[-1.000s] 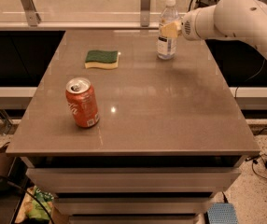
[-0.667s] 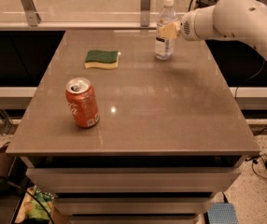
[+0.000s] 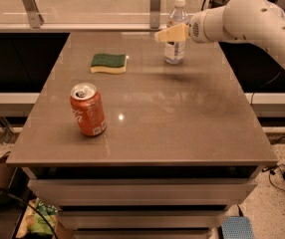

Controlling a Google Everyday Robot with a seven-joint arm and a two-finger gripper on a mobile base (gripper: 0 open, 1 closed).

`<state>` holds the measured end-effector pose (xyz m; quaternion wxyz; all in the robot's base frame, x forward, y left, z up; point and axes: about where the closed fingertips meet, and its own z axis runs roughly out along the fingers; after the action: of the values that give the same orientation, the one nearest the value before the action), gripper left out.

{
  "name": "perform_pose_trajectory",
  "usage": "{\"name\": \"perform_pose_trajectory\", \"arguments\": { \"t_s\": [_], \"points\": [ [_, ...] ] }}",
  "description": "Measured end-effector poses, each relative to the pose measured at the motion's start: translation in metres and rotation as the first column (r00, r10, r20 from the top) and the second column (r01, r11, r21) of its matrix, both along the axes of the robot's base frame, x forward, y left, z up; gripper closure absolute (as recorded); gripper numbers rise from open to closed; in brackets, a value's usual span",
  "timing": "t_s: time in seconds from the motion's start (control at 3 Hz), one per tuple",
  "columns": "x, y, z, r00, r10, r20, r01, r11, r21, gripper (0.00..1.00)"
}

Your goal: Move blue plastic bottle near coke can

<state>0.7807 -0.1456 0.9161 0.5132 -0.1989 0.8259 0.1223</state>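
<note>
Tool (image 3: 160, 35) crosses clear, white-capped blue plastic bottle (image 3: 174, 54); whether clenched, cannot tell.

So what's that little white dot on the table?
Camera view: the dot is light glare on the glossy brown table, right of the orange-red soda can; a faint shadow smears the tabletop beneath the robot's hand, which is at the clear plastic bottle near the far edge.

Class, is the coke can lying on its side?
No, the coke can stands upright at the front left of the table, far from the gripper at the blue plastic bottle.
</note>
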Motion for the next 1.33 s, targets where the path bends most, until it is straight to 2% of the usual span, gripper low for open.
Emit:
{"name": "perform_pose_trajectory", "arguments": {
  "t_s": [0.33, 0.67, 1.33],
  "points": [
    [0.0104, 0.0063, -0.0030, 0.9998, 0.016, 0.008, -0.017, 1.000, 0.017, 0.00],
    [0.0110, 0.0082, -0.0043, 0.9998, 0.019, 0.006, -0.019, 1.000, 0.017, 0.18],
    [0.0118, 0.0123, -0.0071, 0.9997, 0.025, 0.003, -0.025, 1.000, 0.018, 0.64]
  ]
}}
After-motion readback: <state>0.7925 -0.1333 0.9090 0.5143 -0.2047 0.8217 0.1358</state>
